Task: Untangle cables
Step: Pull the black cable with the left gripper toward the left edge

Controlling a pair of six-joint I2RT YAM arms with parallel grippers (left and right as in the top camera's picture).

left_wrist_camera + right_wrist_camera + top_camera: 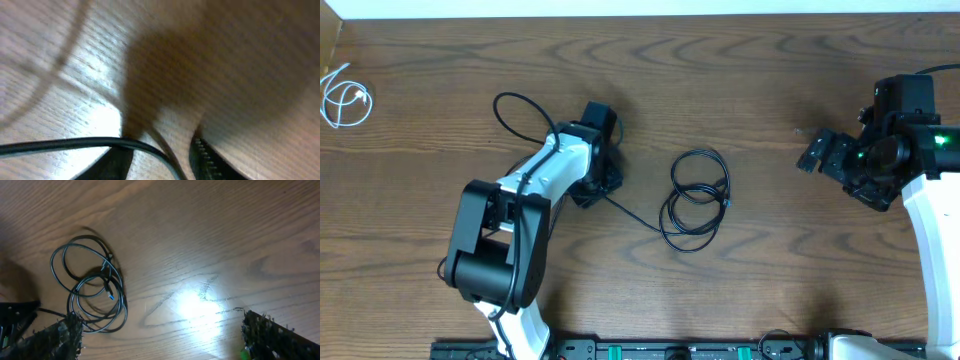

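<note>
Now left claw (590, 192) astride black cable (75, 144), cannot tell if pinching; right claw (160, 322) spread wide.

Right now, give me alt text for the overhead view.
A thin black cable lies in loose loops on the brown wooden table, one strand trailing to the left end effector. A small white coiled cable sits far left; the right end effector stands open, apart.
</note>
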